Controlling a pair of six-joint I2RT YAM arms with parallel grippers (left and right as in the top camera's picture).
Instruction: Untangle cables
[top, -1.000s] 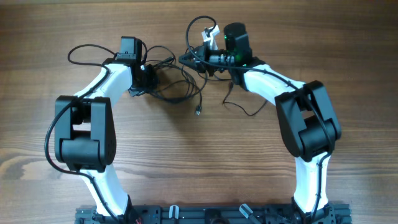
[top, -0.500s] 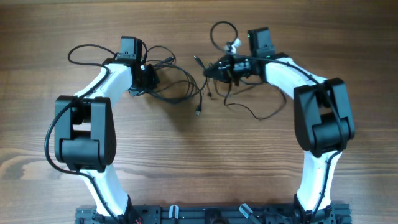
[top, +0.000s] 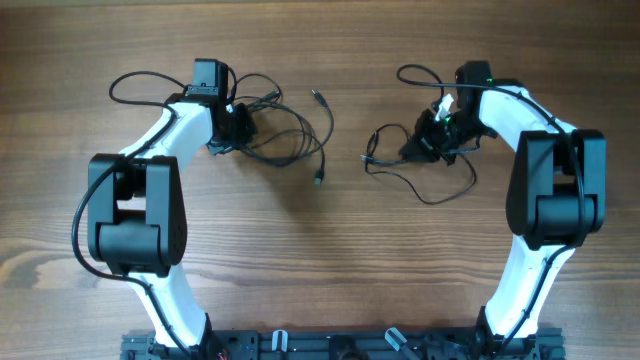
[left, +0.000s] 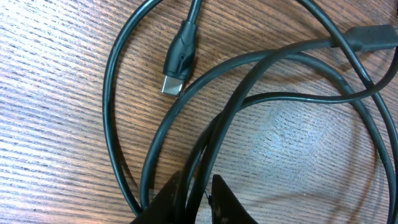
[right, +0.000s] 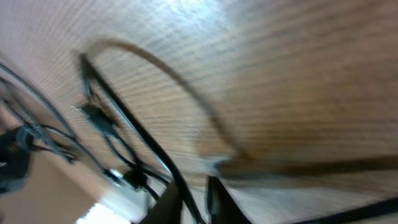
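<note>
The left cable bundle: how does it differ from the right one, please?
The left bundle spreads in several wide loops; the right bundle is smaller, trailing one long strand. Each bundle shows a whitish tip. Both are thin black cords on the wooden table.

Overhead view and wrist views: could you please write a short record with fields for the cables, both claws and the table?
left cables: black loops, a silver-tipped plug lying free
left claw: part open at the left cables
right cables: black heap at the right claw, one whitish tip
right claw: cord between the fingertips; grip unclear, view blurred
table: brown wood; the two heaps lie apart
</note>
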